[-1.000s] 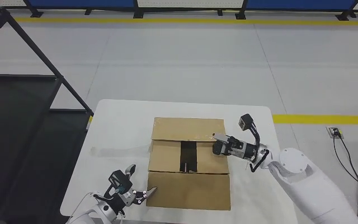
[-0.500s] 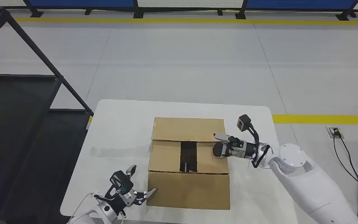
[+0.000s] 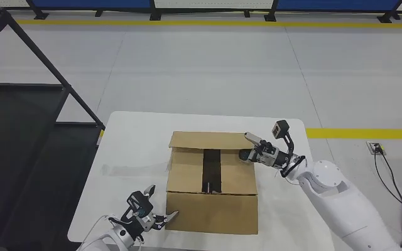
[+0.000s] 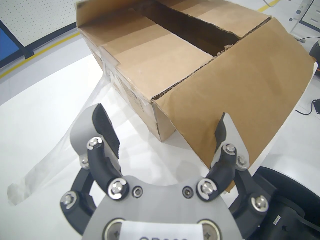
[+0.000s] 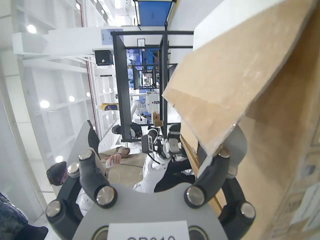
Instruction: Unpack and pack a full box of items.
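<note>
On the table (image 3: 138,144), we judge the flaps (image 3: 212,214) of the box (image 3: 188,179) stiff, light (pinch free edges); left gripper (image 4: 161,116) and right gripper (image 5: 161,143) jaws stand apart.

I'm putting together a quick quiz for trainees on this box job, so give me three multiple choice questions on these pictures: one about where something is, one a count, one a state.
1. Where is the left end effector relative to the box?
A. Inside it
B. At its near-left corner, by the folded-out near flap
C. Beyond its far side

2. How many inner flaps lie across the box top?
A. One
B. Two
C. Four

3. What state is the far outer flap in?
A. Taped flat
B. Torn off
C. Raised, against the right end effector

Answers:
1 B: the left wrist view shows the open fingers just before that corner.
2 B: one flap lies on each side of the dark gap.
3 C: the right wrist view shows the flap tilted up and resting on one finger.
</note>
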You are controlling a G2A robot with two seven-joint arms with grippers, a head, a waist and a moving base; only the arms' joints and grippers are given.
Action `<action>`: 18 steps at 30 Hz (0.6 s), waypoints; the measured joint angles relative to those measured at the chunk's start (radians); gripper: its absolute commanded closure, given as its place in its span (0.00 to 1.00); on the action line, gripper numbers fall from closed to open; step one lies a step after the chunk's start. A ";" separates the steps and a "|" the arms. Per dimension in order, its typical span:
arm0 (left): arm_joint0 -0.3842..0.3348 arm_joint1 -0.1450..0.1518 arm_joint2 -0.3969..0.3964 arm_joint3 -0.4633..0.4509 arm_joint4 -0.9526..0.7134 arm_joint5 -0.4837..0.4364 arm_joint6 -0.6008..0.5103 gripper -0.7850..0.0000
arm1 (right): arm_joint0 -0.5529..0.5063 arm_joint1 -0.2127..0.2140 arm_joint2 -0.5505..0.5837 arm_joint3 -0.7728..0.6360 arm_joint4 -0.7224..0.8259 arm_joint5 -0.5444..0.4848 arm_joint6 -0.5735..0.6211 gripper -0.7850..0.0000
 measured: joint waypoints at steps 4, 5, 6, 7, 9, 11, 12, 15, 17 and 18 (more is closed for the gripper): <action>0.009 0.001 0.004 -0.003 0.003 0.004 0.005 0.00 | 0.054 -0.025 -0.023 0.010 -0.046 0.008 -0.101 0.00; 0.012 0.001 0.004 -0.003 0.003 0.004 0.008 0.00 | 0.076 -0.035 -0.036 0.021 -0.057 0.022 -0.132 0.00; 0.014 0.001 0.004 -0.003 0.003 0.005 0.010 0.00 | 0.094 -0.043 -0.046 0.034 -0.065 0.032 -0.153 0.00; 0.016 0.002 0.005 -0.003 0.003 0.005 0.012 0.00 | 0.113 -0.051 -0.056 0.050 -0.070 0.039 -0.172 0.00; 0.021 0.002 0.006 -0.003 0.000 0.006 0.017 0.00 | 0.157 -0.073 -0.081 0.093 -0.076 0.042 -0.215 0.00; 0.025 0.002 0.007 -0.003 -0.002 0.007 0.022 0.00 | 0.192 -0.096 -0.100 0.143 -0.049 0.026 -0.241 0.00; 0.027 0.003 0.007 -0.003 -0.004 0.007 0.024 0.00 | 0.206 -0.105 -0.107 0.166 -0.038 0.018 -0.249 0.00; 0.031 0.003 0.006 -0.005 -0.007 0.006 0.029 0.00 | 0.233 -0.125 -0.123 0.226 -0.011 0.009 -0.236 0.00; 0.032 0.004 0.007 -0.007 -0.005 0.003 0.028 0.00 | 0.233 -0.125 -0.123 0.224 -0.012 0.010 -0.234 0.00; 0.032 0.004 0.007 -0.007 -0.005 0.003 0.028 0.00 | 0.232 -0.124 -0.123 0.222 -0.012 0.010 -0.234 0.00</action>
